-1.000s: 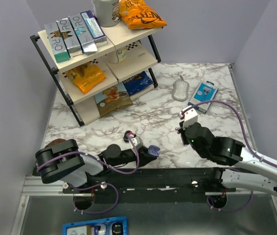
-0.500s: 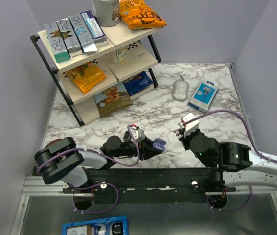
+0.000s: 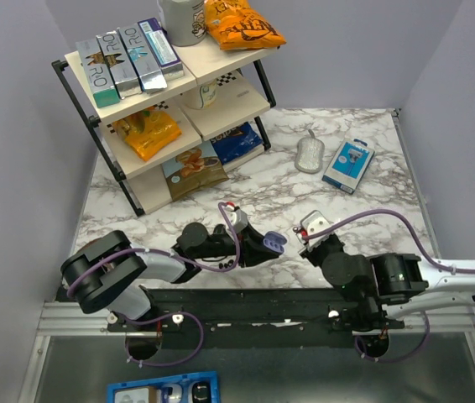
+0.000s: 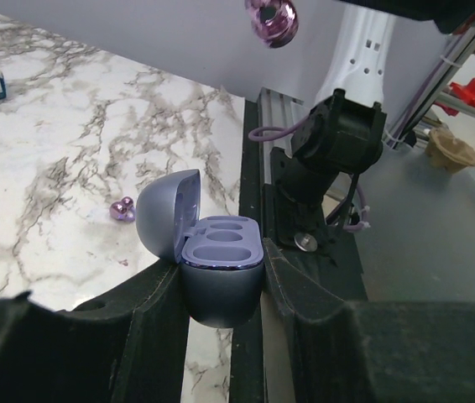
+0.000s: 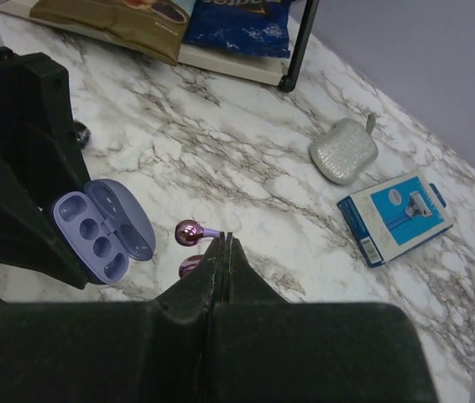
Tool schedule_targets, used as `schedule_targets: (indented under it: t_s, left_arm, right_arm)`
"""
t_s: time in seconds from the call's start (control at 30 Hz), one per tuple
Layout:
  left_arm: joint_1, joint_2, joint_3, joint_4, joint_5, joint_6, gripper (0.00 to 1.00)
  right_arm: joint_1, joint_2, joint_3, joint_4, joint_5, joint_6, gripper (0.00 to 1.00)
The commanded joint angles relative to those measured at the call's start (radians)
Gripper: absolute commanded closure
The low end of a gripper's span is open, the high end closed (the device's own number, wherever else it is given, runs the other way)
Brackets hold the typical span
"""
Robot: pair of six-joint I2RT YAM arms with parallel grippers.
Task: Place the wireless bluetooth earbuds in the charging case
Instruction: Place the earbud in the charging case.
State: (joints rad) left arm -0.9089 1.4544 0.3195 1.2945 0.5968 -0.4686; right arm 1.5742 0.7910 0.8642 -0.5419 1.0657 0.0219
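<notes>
The earbuds are glossy magenta with lavender stems, not black. My right gripper is shut on the stem of one earbud, holding it above the table just right of the charging case. This earbud also shows at the top of the left wrist view. The second earbud lies on the marble beside the case, half hidden behind my right fingers in the right wrist view. My left gripper is shut on the lavender case, lid open, both sockets empty. The case also shows in the top view.
A black-framed shelf rack with snack bags and boxes stands at the back left. A silver glitter pouch and a blue razor box lie at the back right. The table's near edge and rail run beside the case.
My right gripper has moved nearer and to the left with the earbud, closing on the case. My left gripper has carried the open case a little up and to the right.
</notes>
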Motion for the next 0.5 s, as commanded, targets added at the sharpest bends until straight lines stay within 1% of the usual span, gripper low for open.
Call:
schedule_targets:
  t_s: [0.0,0.17,0.37,0.47]
  left_arm:
    - [0.007,0.001,0.033,0.393,0.078,-0.033,1.0]
    - [0.007,-0.003,0.044,0.387,0.087,-0.042,1.0]
    - [0.008,-0.005,0.052,0.382,0.098,-0.059,1.0]
    - [0.013,-0.006,0.052,0.382,0.101,-0.065,1.0]
  right_arm:
    - [0.02,-0.009,-0.036,0.091,0.042,-0.08,0.99]
    - [0.032,0.019,-0.045,0.103,0.045,-0.097,0.99]
    - [0.056,0.042,-0.079,0.164,0.096,-0.143,0.99]
    - [0.067,0.031,-0.102,0.221,0.1,-0.19,0.99]
